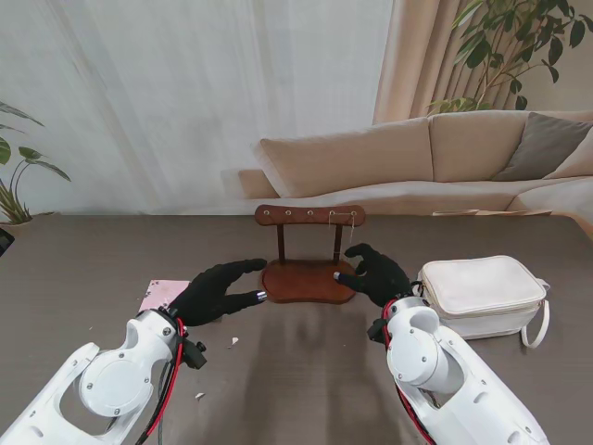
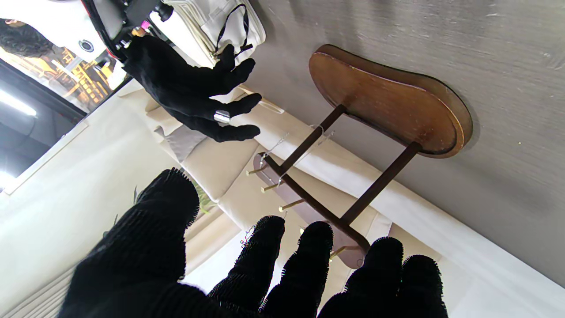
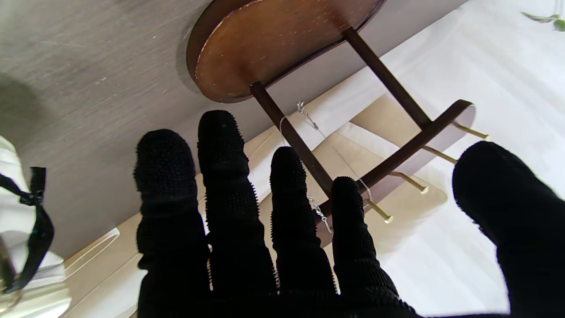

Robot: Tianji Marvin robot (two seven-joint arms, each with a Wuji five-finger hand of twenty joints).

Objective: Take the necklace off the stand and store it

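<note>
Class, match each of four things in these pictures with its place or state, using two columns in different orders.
1. necklace
2. white bag
3. left robot hand
4. pink card

A. to the right of the wooden stand
B. hanging from a peg
C. on the table by the left wrist
D. open, at the stand's left side

Pairs: 1-B, 2-A, 3-D, 4-C

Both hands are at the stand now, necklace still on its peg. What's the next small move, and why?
Probably ease the right hand up and in toward the necklace and pinch the chain. It hangs from a peg at the right end of the stand, by the right post. That hand is open, fingers spread, nearest the chain but holding nothing. The left hand sits open at the base.
</note>
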